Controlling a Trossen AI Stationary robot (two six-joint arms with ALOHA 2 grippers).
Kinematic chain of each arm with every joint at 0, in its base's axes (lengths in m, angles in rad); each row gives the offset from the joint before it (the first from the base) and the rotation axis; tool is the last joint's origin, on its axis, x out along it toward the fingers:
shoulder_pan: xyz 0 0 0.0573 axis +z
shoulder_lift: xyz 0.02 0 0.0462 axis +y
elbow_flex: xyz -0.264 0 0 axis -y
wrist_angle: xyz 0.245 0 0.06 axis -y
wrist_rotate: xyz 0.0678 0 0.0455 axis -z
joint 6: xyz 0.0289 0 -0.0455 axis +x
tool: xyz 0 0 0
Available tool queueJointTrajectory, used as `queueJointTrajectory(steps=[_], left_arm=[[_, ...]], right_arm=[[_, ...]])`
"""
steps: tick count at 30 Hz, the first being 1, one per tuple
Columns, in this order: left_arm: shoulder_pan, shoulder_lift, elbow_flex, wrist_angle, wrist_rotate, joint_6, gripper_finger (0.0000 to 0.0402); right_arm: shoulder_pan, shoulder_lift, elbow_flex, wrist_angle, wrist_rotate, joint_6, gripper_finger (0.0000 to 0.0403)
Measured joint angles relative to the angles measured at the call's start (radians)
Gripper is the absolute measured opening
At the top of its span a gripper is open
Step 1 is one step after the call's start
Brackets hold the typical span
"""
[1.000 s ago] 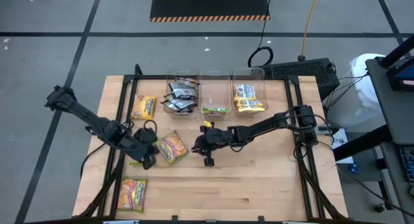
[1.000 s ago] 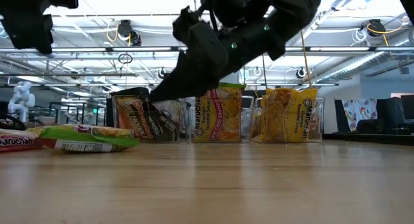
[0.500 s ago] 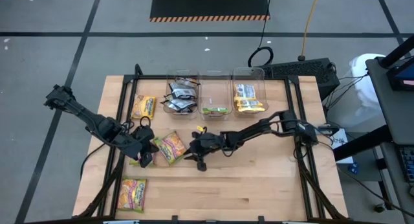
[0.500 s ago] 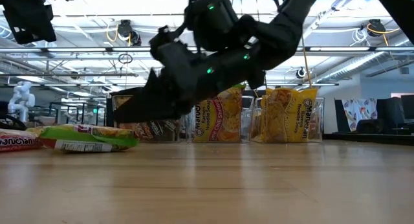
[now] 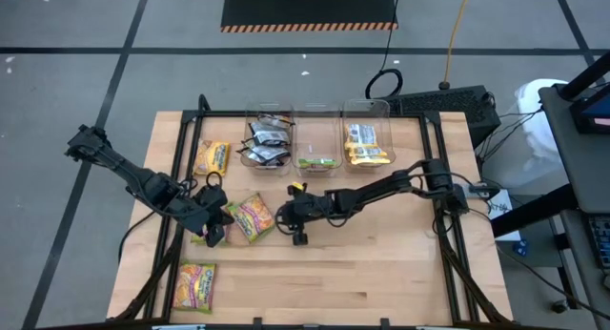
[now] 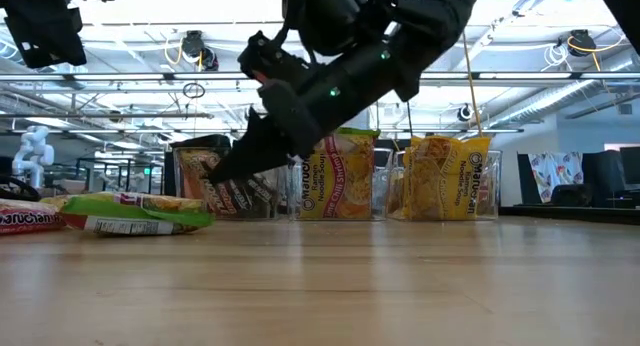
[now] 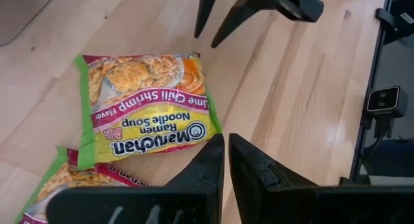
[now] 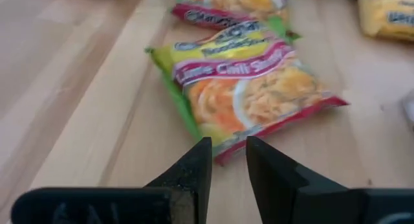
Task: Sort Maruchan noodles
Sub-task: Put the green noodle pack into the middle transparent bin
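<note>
The lime-green packet [image 7: 143, 111] on the desk reads "Maruchan Ramen Noodle Soup" and "Lime Chili Shrimp Flavor". In the low view, the packet [image 6: 28, 219] at the left edge shows "ruchan". The yellow packets standing in the bins [image 6: 338, 182] carry "Maruchan" running up the side; the smaller print is too small to read.

The right arm stretches in low from the right toward the middle, its right claw [image 5: 283, 218] angled down, fingers [image 8: 194, 166] slightly parted with nothing between them. The left arm reaches in from the left edge, its left claw [image 5: 215, 233] raised well above the table, fingers [image 7: 206, 169] nearly together and empty.
</note>
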Motion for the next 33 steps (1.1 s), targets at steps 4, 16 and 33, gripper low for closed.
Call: queueJointTrajectory(steps=[4,16,33], left_arm=[[0.0,0.0,0.0,0.0,0.0,0.0,0.0028],[0.0,0.0,0.0,0.001,0.001,-0.019,0.0028],[0.0,0.0,0.0,0.001,0.002,-0.026,0.0028]], right_arm=[[-0.002,0.008,0.0,-0.015,-0.073,-0.004,0.0089],[-0.011,0.034,0.0,-0.004,-0.021,-0.041,0.0089],[-0.03,0.036,-0.001,0.041,-0.091,-0.061,0.0089]])
